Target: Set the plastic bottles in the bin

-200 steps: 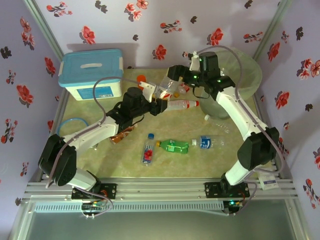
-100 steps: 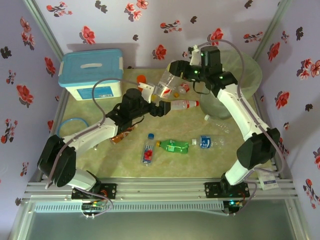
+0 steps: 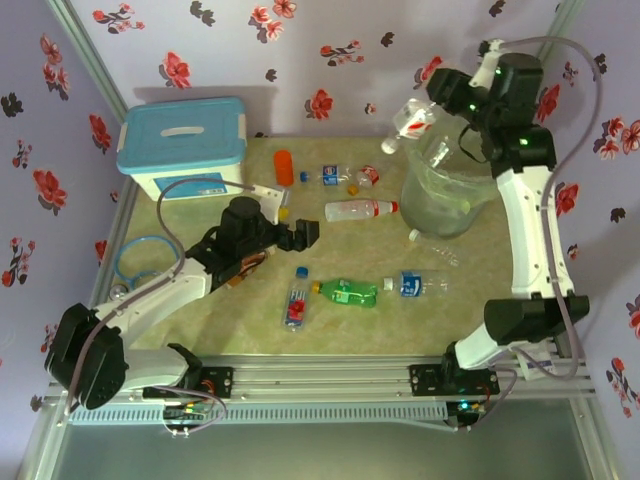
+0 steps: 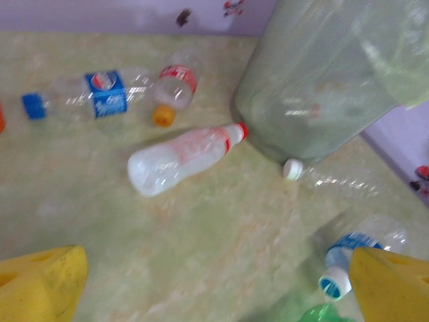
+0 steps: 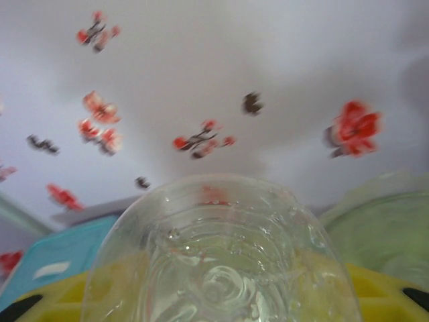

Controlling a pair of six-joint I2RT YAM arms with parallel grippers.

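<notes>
Right pincer (image 3: 430,103) grips clear bottle (image 3: 410,124); get it fully over bin (image 3: 445,210) before release. Left pincer (image 3: 300,232) gaping.

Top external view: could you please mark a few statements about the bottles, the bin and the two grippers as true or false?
1. The right gripper holds a clear bottle raised near the rim of the bin. True.
2. The left gripper is shut on the green bottle. False: its jaws are wide open and hold nothing; the green bottle lies on the table.
3. The bin lies tipped on its side. False: it stands upright.
4. A frosted bottle with a red cap lies beside the bin. True.
</notes>
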